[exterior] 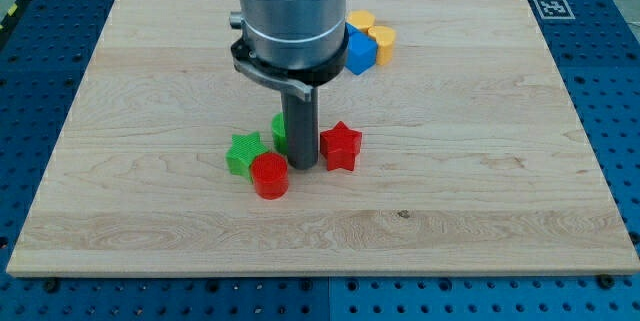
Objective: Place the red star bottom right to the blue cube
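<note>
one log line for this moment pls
tip down between red star and red cylinder | star not yet by blue cube | green star at view's left

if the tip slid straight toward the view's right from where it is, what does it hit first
Most likely the red star, which sits just right of my tip, nearly touching; depth is hard to judge here.

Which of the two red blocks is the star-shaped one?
The red star, just to the view's right of my tip; the red cylinder at lower left is round.
</note>
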